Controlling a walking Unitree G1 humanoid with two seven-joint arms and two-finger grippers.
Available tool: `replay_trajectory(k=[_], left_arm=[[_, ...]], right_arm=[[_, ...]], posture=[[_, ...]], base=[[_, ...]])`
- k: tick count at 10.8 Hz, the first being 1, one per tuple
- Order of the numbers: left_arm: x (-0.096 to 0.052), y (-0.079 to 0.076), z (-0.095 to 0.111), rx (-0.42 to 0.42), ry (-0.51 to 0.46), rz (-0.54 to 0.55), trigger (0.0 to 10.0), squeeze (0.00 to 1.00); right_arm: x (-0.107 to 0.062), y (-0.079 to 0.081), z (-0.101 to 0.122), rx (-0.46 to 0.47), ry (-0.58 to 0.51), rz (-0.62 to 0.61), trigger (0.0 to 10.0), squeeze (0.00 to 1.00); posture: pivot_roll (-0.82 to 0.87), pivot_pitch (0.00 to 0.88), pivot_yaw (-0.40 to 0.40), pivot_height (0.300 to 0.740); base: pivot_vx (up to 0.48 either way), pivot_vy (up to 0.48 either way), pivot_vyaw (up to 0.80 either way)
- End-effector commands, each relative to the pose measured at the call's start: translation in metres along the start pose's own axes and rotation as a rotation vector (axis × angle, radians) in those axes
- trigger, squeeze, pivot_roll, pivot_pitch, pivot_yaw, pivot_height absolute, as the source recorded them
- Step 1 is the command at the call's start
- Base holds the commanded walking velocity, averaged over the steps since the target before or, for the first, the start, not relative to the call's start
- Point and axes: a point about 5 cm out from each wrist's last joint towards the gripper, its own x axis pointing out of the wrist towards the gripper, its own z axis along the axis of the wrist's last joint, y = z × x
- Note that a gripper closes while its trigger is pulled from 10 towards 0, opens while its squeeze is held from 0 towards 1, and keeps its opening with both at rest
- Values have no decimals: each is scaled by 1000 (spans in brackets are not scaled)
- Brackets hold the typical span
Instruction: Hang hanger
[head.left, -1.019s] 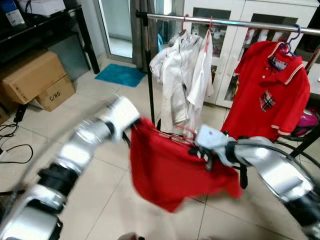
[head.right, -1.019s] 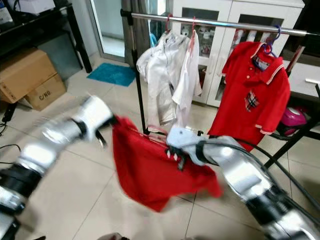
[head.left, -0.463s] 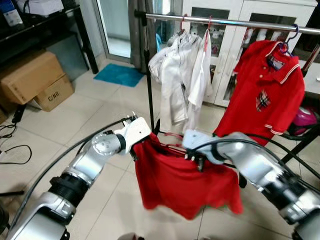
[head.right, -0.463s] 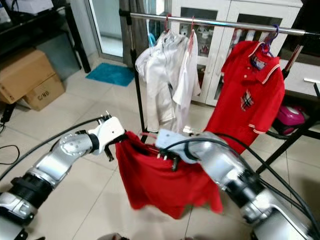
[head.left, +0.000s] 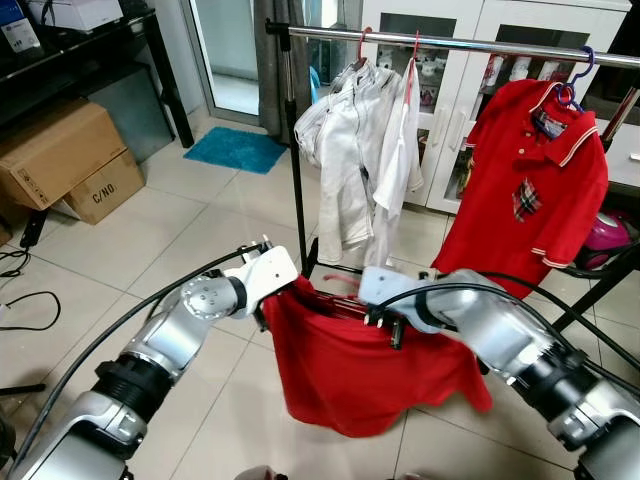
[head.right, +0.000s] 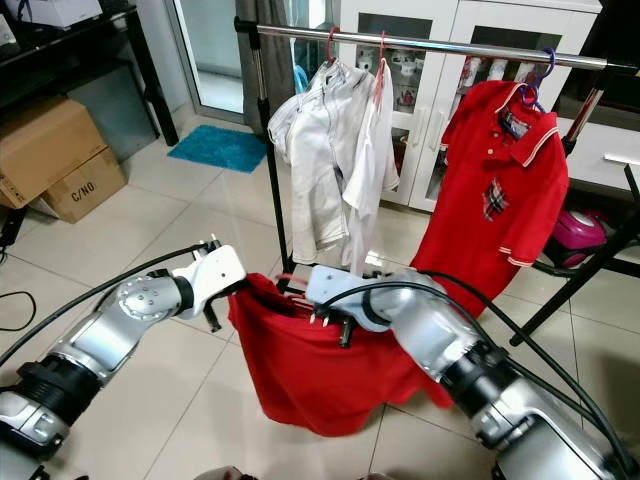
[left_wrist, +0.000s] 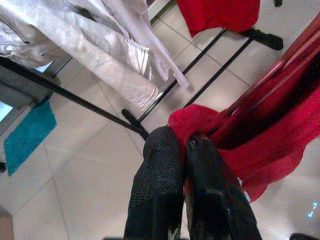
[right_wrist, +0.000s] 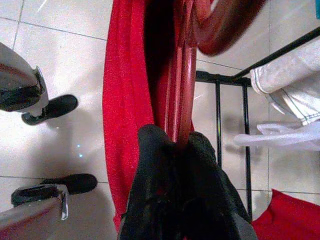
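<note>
Right wrist view: right end effector (right_wrist: 176, 145) clamps the hanger (right_wrist: 181, 90).

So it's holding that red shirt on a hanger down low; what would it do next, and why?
Probably lift it toward the rail. Both the left gripper and right gripper grip the red shirt on its hanger, well below the rail, which has bare space between the hung clothes.
</note>
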Motion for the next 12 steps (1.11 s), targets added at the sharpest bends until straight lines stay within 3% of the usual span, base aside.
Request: replay_trajectory(k=[1, 2, 4, 7, 8, 10, 11, 12], left_arm=[[-13, 21, -7, 32, 40, 89, 0, 0], [-19, 28, -25, 76, 145, 111, 0, 0], [-49, 68, -56, 110, 317, 293, 0, 0], [-82, 109, -58, 98, 299, 506, 0, 0], [-97, 125, -59, 53, 280, 602, 0, 0], [-124, 138, -79, -11, 346, 683, 0, 0], [-128, 139, -84, -37, 352, 697, 0, 0], [-130, 130, -102, -170, 356, 701, 0, 0]], right_arm=[[-5, 2, -27, 62, 95, 17, 0, 0], [-12, 3, -34, 51, 109, 27, 0, 0], [-27, 10, -51, 33, 153, 68, 0, 0], [-30, 23, -65, 47, 180, 106, 0, 0], [-31, 30, -72, 60, 190, 123, 0, 0], [-36, 35, -78, 100, 174, 109, 0, 0], [-38, 35, -78, 113, 160, 99, 0, 0], [-42, 33, -64, 176, 1, 85, 0, 0]], posture=[[-58, 0, 45, 740], [-59, 0, 46, 740], [-61, 0, 50, 740], [-56, 0, 53, 740], [-56, 0, 53, 740], [-57, 0, 61, 740], [-57, 0, 61, 740], [-52, 0, 56, 740]], base=[[0, 0, 0], [0, 0, 0], [0, 0, 0], [0, 0, 0], [0, 0, 0], [0, 0, 0], [0, 0, 0], [0, 0, 0]])
